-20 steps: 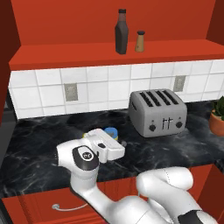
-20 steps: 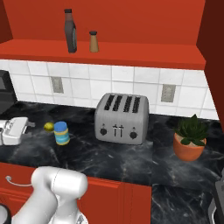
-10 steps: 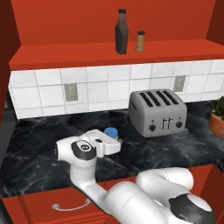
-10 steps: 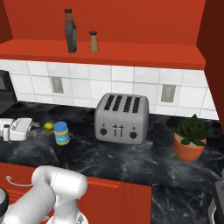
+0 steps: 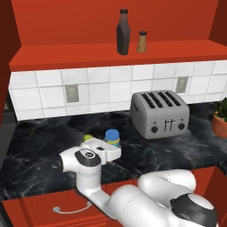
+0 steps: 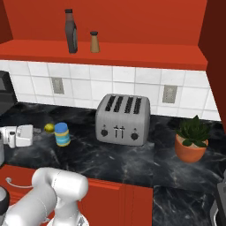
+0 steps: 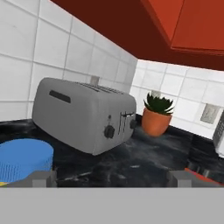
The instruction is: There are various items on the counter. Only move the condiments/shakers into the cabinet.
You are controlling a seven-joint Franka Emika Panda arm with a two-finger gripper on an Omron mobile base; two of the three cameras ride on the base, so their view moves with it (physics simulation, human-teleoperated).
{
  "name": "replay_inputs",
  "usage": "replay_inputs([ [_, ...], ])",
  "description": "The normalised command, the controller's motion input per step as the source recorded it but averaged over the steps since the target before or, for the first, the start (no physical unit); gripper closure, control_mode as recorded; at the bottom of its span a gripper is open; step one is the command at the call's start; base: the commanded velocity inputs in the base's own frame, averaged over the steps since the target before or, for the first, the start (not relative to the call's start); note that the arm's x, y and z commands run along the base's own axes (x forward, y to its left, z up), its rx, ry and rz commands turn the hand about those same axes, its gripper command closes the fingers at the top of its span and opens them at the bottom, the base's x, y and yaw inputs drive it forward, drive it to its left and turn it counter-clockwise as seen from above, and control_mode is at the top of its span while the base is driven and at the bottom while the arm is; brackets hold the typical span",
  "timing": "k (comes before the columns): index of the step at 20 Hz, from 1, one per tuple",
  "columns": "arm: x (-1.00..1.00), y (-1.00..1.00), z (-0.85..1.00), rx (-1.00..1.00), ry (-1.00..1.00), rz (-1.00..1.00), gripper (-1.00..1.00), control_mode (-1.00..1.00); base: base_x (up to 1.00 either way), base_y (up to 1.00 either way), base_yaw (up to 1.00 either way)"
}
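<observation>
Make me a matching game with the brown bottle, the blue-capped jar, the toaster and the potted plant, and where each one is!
Things:
1. brown bottle
2. blue-capped jar
3. toaster
4. potted plant

Places:
A. on the counter next to the little yellow fruit
B. on the counter at the far right
C. up on the red cabinet shelf beside the tan shaker
D. in the middle of the counter, against the tiled wall

Pairs: 1-C, 2-A, 3-D, 4-B

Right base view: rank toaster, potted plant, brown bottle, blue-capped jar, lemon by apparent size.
1. toaster
2. potted plant
3. brown bottle, though it stands farther back on the cabinet shelf, so its real rank is unsure
4. blue-capped jar
5. lemon
</observation>
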Motion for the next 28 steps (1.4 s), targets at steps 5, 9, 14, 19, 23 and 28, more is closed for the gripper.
replay_inputs([
  [5,0.38,0.00,-0.04,0.04,0.00,0.01,-1.00,-1.00,0.00,0.00,0.00],
  [9,0.34,0.00,0.00,0.01,0.00,0.00,-1.00,-1.00,0.00,0.00,0.00],
  [14,0.17,0.00,-0.08,0.00,0.00,0.00,-1.00,-1.00,0.00,0.00,0.00],
  [19,0.06,0.00,-0.18,0.00,0.00,0.00,-1.00,-1.00,0.00,0.00,0.00],
  [23,0.12,0.00,-0.09,0.00,0.00,0.00,-1.00,-1.00,0.00,0.00,0.00],
  [28,0.18,0.00,-0.11,0.00,0.00,0.00,-1.00,-1.00,0.00,0.00,0.00],
])
